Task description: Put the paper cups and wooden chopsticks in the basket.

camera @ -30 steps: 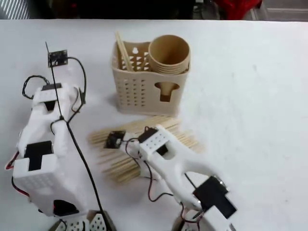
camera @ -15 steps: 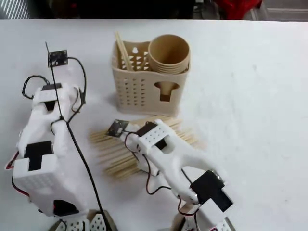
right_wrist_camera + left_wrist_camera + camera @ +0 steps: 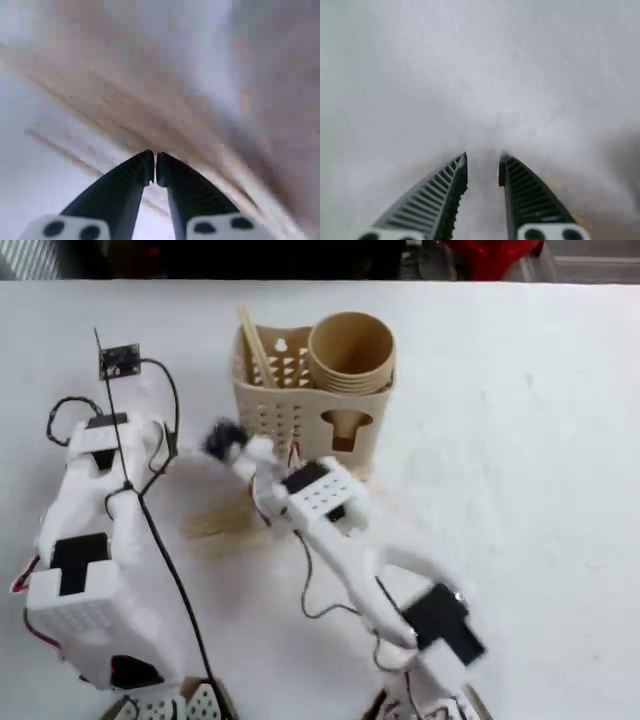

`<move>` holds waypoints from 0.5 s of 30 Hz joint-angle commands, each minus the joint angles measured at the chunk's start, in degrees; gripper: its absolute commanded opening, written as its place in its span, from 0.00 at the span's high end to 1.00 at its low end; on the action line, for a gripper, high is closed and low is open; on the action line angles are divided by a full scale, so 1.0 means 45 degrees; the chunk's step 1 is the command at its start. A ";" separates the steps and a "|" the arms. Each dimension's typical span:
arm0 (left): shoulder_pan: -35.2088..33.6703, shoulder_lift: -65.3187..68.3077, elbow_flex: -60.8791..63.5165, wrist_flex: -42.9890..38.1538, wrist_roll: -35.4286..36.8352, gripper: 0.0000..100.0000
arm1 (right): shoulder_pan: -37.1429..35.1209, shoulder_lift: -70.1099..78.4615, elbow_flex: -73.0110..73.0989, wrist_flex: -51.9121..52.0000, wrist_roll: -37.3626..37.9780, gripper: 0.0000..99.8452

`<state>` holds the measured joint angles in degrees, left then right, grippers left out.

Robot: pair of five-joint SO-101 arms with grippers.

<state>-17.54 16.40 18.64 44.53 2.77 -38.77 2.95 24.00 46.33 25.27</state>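
- The right hand (image 3: 153, 160) is closed to a thin slit; I cannot tell whether it pinches anything. A blurred pile of wooden chopsticks (image 3: 125, 107) lies on the desk (image 3: 520, 440) just beyond its tips.
- The basket (image 3: 290, 430) stands near that hand. It holds a stack of paper cups (image 3: 350, 345) and a few leaning chopsticks (image 3: 255, 340).
- The left hand (image 3: 482, 159) is partly open and grips nothing. It hangs above bare desk, well to the side of the basket.
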 commanded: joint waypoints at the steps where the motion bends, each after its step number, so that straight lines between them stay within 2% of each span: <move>1: 0.0166 -0.0029 -0.0195 -0.0254 -0.0117 0.87 | 0.0127 -0.1241 -0.0899 -0.1045 -0.0039 0.96; 15: 0.0107 -0.0029 -0.0195 -0.0254 -0.0117 0.87 | 0.0889 -0.5597 0.4083 -0.1026 -0.0039 0.96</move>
<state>-17.45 16.40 18.64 44.26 2.77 -35.96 -15.69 40.18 42.46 25.36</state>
